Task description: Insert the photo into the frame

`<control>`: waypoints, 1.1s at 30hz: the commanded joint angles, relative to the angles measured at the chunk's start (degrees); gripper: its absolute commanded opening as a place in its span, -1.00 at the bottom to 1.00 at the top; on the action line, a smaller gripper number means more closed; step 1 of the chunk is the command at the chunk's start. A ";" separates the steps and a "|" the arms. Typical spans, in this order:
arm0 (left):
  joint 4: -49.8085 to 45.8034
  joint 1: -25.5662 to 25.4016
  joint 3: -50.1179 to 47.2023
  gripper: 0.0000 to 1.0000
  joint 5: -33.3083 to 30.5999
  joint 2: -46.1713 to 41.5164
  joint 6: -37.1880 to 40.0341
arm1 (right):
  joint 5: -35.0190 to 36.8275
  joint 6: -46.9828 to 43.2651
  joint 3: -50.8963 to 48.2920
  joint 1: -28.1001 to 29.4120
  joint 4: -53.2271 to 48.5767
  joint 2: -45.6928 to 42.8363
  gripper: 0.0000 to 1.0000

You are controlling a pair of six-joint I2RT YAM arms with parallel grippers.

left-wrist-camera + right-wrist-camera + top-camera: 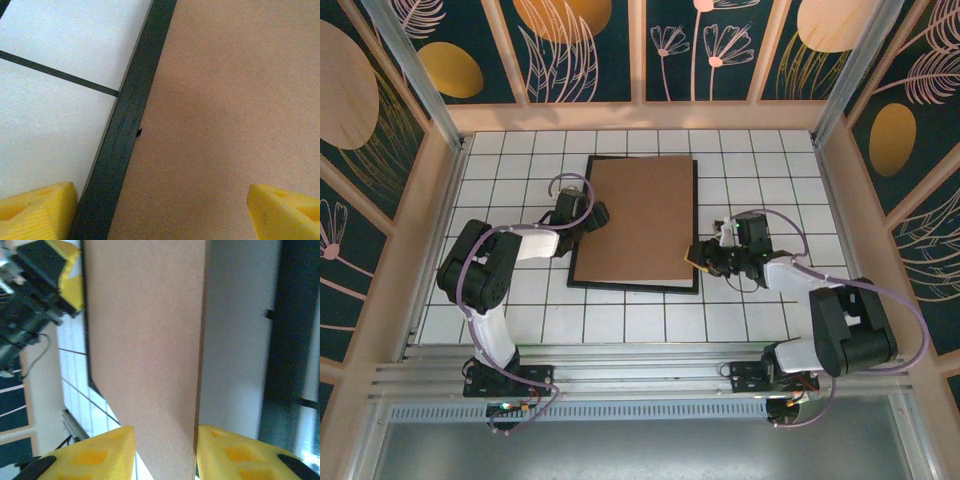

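1. The frame (630,287) lies flat in the middle of the white tiled table (750,180), with its narrow black rim all around.
2. A plain brown backing board (640,220) lies on the frame and covers nearly all of its inside.
3. The left pincer (590,215) is at the left side of the frame. In the left wrist view it (160,207) is released: one yellow fingertip is over the table beside the rim (125,130), the other over the board (235,100).
4. The right pincer (698,256) is at the right edge, near the near corner. In the right wrist view it (165,450) is part open at the board's edge, not yet closed on it.
5. Beside the board there, a pale surface (235,340) is visible; I cannot tell what it is.
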 commanded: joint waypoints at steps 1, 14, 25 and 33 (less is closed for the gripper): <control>-5.65 -1.73 -0.67 0.76 3.90 2.42 -1.36 | -5.02 2.48 -0.42 0.38 11.09 -2.67 -0.26; -6.49 -1.65 -0.06 0.77 2.95 2.15 -0.50 | -3.66 4.21 -1.38 0.70 14.71 -3.86 -0.27; -6.84 -1.65 0.35 0.78 2.34 2.58 0.29 | 1.11 0.01 0.13 1.10 7.11 -2.46 -0.31; -9.45 -1.65 1.96 0.83 -0.75 2.16 2.40 | 1.06 1.35 0.77 0.97 7.63 -3.64 -0.36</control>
